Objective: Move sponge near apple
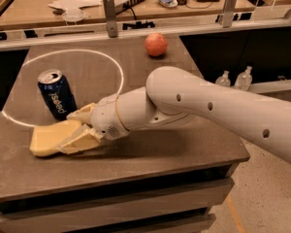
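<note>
At the table's (208,149) near-left corner lies the sponge (47,139), flat, with a blue soda can (57,95) standing just beside it at 12 o'clock. Reaching in from 3 o'clock, the gripper (73,128) has its fingers spread apart, one on each side of the sponge's right end. Well apart at 1 o'clock, the apple (156,44) sits by the table's far edge.
</note>
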Controlling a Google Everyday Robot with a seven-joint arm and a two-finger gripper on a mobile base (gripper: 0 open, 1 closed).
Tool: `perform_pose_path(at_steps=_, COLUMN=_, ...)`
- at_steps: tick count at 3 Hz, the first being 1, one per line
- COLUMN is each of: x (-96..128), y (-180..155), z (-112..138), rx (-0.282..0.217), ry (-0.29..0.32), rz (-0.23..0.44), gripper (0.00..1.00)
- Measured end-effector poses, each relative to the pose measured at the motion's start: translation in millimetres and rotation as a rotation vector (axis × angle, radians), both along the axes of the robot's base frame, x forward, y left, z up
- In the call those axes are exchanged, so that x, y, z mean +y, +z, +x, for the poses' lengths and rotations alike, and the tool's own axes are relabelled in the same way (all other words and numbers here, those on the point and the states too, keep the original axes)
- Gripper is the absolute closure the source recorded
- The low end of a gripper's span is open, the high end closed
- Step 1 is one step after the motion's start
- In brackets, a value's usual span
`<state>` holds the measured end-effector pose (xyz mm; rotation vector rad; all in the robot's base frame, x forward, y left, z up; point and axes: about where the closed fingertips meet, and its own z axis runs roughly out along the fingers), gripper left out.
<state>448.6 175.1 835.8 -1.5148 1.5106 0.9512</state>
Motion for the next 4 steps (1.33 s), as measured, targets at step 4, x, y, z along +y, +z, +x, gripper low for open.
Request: perform_pose_path(at_steps=4, x=-169, y=49, z=30, rx=-0.126, ry=-0.475, rz=-0.111, gripper=1.0)
